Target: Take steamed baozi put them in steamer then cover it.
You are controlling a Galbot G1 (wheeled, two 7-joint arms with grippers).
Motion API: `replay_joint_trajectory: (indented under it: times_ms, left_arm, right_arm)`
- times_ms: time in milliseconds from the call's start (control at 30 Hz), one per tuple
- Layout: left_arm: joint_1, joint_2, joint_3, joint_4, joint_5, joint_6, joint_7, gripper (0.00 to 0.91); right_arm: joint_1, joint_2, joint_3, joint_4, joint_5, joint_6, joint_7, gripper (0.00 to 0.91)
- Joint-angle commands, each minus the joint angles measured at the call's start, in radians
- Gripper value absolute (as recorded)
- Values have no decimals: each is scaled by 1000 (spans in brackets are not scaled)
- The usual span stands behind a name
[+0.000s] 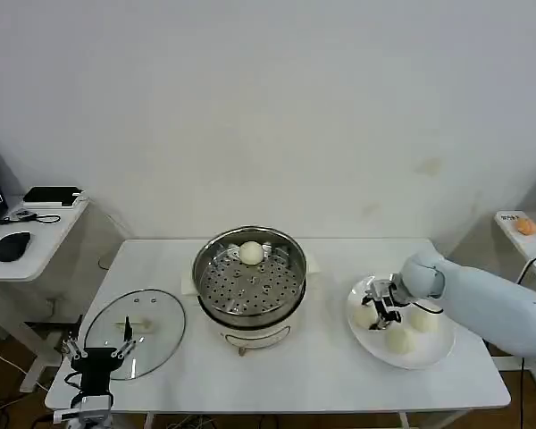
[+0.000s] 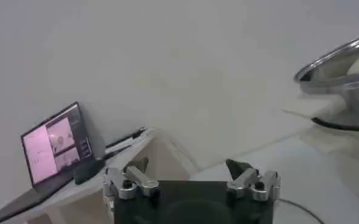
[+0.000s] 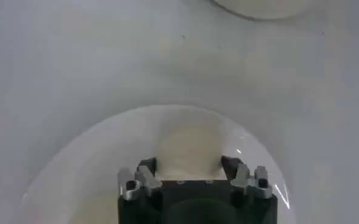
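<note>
Holding one baozi: steamer; three more on plate.

Right gripper reached inward, low, jaws apart, apparently straddling something. Left gripper parked high, jaws open.

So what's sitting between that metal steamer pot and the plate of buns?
Nothing: in the head view, only bare white table separates the steamer from the plate, where the right gripper is working among the baozi.
</note>
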Motion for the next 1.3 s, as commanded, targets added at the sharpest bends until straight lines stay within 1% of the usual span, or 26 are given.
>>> replay_joint_trajectory:
  times_ms: [33,133,233,267,400,500,567,600,633,700,867,900,933,967,1000,1033,1067,1100,1167,1300]
  left_arm:
    - [0,0,2,-2,1,0,-1,907]
    - [-2,1,2,-1,0,0,-2,907]
    - [-3,2,3,-1,-1,-2,-6,907]
    - [-3,2,4,0,-1,-2,-7,907]
    - [-7,4,11,0,-2,-4,-10,907]
    - [-12,6,14,-1,-1,-3,-10,907]
    - [-16,7,15,-1,-2,-1,-9,907]
    - [-17,8,16,0,-1,-1,-9,907]
    - [-19,9,17,2,-1,0,-8,907]
    - [-23,11,19,5,-1,0,-8,907]
    - [-31,18,16,12,-2,0,-8,907]
    - [-32,21,15,14,-3,0,-8,907]
    - [-33,23,14,15,-3,0,-8,907]
    - [-34,25,13,17,-3,0,-8,907]
    - [-35,28,12,19,-3,0,-8,907]
    - [-35,30,11,20,-3,-1,-8,907]
    - [-35,32,10,20,-4,-1,-8,907]
    - [-36,34,8,23,-4,-1,-9,907]
    - [-39,36,3,25,-5,-2,-9,907]
    - [-41,39,-4,26,-7,-2,-8,907]
  right_arm:
    - [64,-31,-15,21,27,-4,-13,645]
    - [136,-59,-49,49,44,-8,-28,645]
    - [202,-93,-63,85,87,-15,-36,645]
    - [213,-98,-61,90,93,-17,-36,655]
    - [291,-121,-77,120,143,-38,-31,645]
    - [366,-114,-111,130,169,-44,-29,655]
    - [444,-89,-139,134,203,-53,-25,655]
    - [457,-78,-149,136,220,-55,-24,655]
    - [515,-53,-170,139,256,-65,-14,655]
    - [572,-6,-199,146,309,-83,0,655]
    - [647,126,-257,165,423,-129,45,655]
    - [660,168,-272,161,464,-152,63,665]
    - [661,184,-275,159,469,-154,66,655]
    - [663,227,-277,148,496,-174,84,665]
    - [660,275,-272,127,517,-193,92,655]
    - [659,300,-271,115,525,-202,102,655]
    - [655,349,-271,102,554,-213,109,665]
    - [644,403,-264,76,578,-229,127,655]
    - [625,475,-265,49,603,-259,153,665]
    - [578,585,-283,-16,620,-298,169,655]
